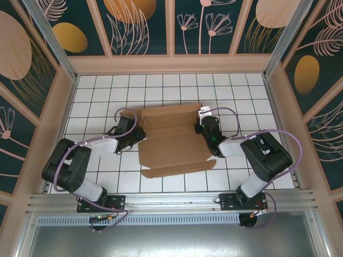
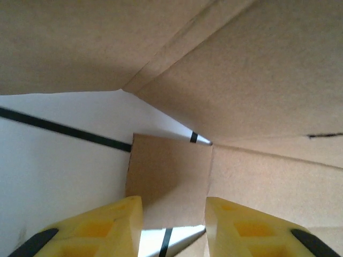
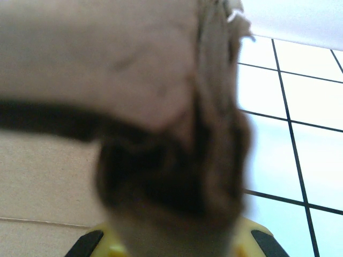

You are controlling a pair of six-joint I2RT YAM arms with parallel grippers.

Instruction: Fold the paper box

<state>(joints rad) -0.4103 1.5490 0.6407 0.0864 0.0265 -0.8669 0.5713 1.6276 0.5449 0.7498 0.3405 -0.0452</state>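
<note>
The left end effector (image 2: pixel 174 204) is seen released: its yellow fingers (image 2: pixel 115 227) stand apart and nothing is clamped between them. A small cardboard flap (image 2: pixel 169 171) lies just ahead of the gap, flat on the tabletop (image 1: pixel 107 91). Larger panels of the same sheet are raised above it and to its right. The right end effector (image 3: pixel 174 235) is clenched on the paper box (image 1: pixel 171 144): a cardboard edge, too close to the lens to be sharp, rises from between its yellow fingertips. In the top view this grip is placed at the right edge of the sheet, toward its far corner. The left end effector is placed at the left edge, about midway along it.

The paper box is found in the middle of the white, black-gridded tabletop, between the two arms. It is largely unfolded. Brown panels are divided by creases, and a long narrow flap (image 1: pixel 177 169) is spread at the near side. The tabletop is enclosed by walls (image 1: pixel 144 27) painted dark with pale plant shapes. A metal rail (image 1: pixel 171 203) carrying the arm bases is run along the near edge.
</note>
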